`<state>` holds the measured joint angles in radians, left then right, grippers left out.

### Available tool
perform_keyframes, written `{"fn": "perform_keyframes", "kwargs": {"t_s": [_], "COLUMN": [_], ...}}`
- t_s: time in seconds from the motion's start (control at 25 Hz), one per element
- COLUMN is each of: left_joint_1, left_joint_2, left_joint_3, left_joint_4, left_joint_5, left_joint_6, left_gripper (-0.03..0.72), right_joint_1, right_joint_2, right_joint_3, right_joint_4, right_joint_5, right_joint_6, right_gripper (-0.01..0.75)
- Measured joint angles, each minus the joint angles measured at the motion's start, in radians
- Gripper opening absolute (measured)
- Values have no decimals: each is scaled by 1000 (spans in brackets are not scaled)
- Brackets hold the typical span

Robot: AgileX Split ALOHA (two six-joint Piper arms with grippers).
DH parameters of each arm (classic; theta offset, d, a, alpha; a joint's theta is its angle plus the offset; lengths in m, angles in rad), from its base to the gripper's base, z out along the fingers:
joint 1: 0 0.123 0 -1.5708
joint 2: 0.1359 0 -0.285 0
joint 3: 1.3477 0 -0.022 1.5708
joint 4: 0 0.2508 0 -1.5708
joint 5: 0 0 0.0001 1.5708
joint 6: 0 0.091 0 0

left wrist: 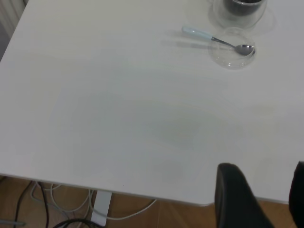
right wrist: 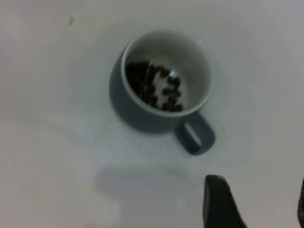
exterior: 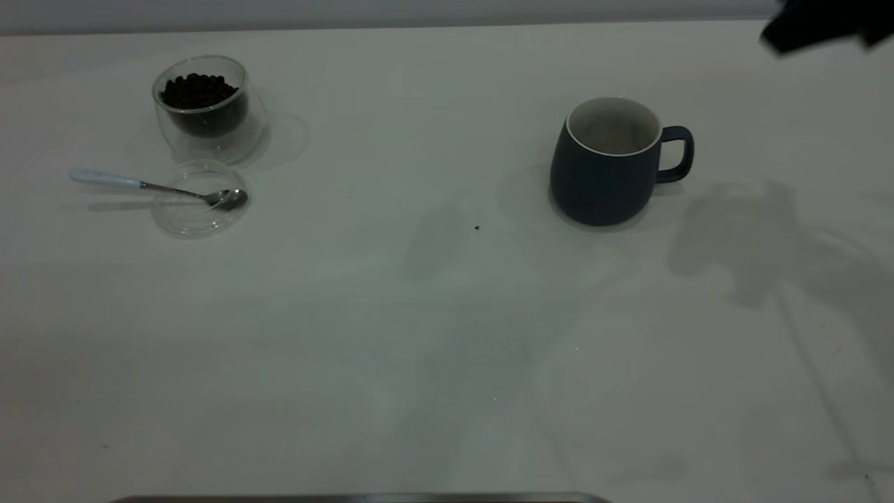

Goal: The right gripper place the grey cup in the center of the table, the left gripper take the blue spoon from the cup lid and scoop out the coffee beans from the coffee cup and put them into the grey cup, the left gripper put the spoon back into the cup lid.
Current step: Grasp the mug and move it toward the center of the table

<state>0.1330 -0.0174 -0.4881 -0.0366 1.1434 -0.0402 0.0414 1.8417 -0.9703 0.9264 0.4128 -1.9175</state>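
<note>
Large dark blue-grey matte ceramic mug, the grey cup (exterior: 606, 164), upright right of middle in the exterior frame, loop handle turned toward frame right. Not at dead centre of the wide off-white counter (exterior: 391, 349); handle side left exposed toward the right arm. Right wrist view looks straight down into it: a heap of dark roasted coffee beans (right wrist: 154, 88) already lying on the pale inside, so scooping judged done or largely done.

Small clear double-walled glass coffee cup (exterior: 208, 108) at upper left of the exterior frame, more beans inside, filling it to about half. Just below it, touching or nearly so, the flat round clear cup lid (exterior: 201, 199). Small blue spoon (exterior: 157, 187) laid across it: shiny metal bowl resting on the lid, pale light-blue handle sticking out over the rim toward frame left and lifted off the counter. Lid serving as a rest, keeping the bowl off the counter; handle overhang leaves an easy grip.

One tiny dark speck on the counter near frame middle, possibly a stray bean; too small to tell.

Left gripper (left wrist: 259, 199) at lower right of the left wrist frame, over the counter edge, well apart from spoon and lid, part open and empty. Right gripper (right wrist: 256, 204) above the mug, handle side, released, nothing between the black fingers. In the exterior frame only a dark part of the right arm at upper right corner.

Spoon back on lid, beans in mug: task judged at or near its end.
</note>
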Motion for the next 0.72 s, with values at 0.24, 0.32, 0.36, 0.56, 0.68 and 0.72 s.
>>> {"fn": "perform_keyframes", "kwargs": {"t_s": [0.24,0.32,0.36,0.56,0.68,0.72], "left_joint_1": [0,0,0,0,0,0], "left_joint_2": [0,0,0,0,0,0], "left_joint_3": [0,0,0,0,0,0], "left_joint_4": [0,0,0,0,0,0], "left_joint_5": [0,0,0,0,0,0], "left_joint_6": [-1,-2,-2,-2,-2,-2], "left_gripper": [352,352,352,352,352,352], "right_joint_1": [-1,-1,-1,-1,-1,-1], "right_joint_2": [201,256,284,400,451,463], "right_joint_3": [-108,-159,-185,-308,-366,-378], "right_joint_4": [2,3,3,3,3,3], "right_joint_5": [-4,-2,-2,0,19,27], "right_joint_6": [-186,-186,-186,-186,-186,-186], "right_gripper": [364,364,364,364,364,364]}}
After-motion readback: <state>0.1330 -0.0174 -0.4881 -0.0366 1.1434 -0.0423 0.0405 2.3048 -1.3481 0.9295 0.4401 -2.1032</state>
